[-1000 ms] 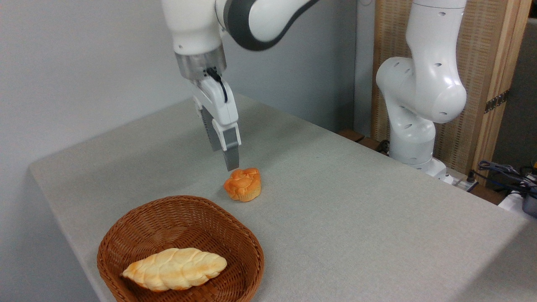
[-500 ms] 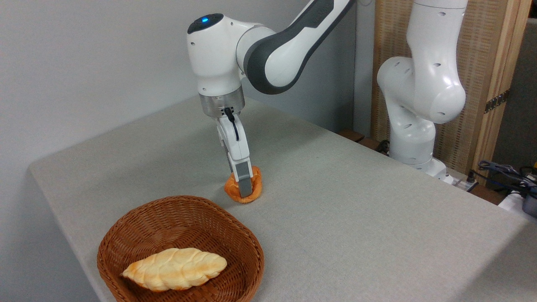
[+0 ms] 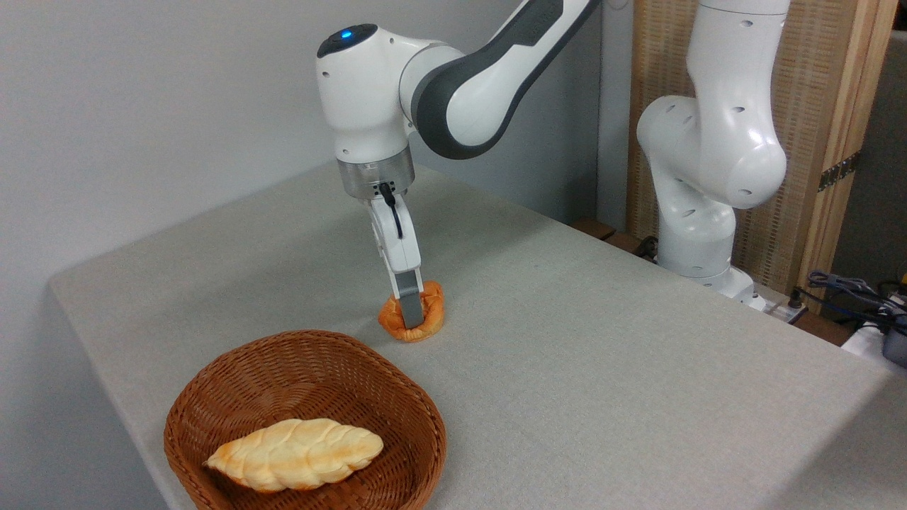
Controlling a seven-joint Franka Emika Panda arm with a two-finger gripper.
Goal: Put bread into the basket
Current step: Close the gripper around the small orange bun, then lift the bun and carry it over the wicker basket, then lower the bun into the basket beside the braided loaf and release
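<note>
Pincer (image 3: 411,315) squeezes bread (image 3: 430,315); basket (image 3: 212,397) holds braided loaf (image 3: 294,454).

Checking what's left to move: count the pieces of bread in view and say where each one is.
2. The orange muffin-shaped bun sits on the table, squeezed in the gripper; the pale braided loaf lies in the wicker basket.

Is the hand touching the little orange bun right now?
Touching. The camera view shows the hand down on the bun, its grey finger pressed into the bun's near side, which bulges around it. The bun still sits on the table.
</note>
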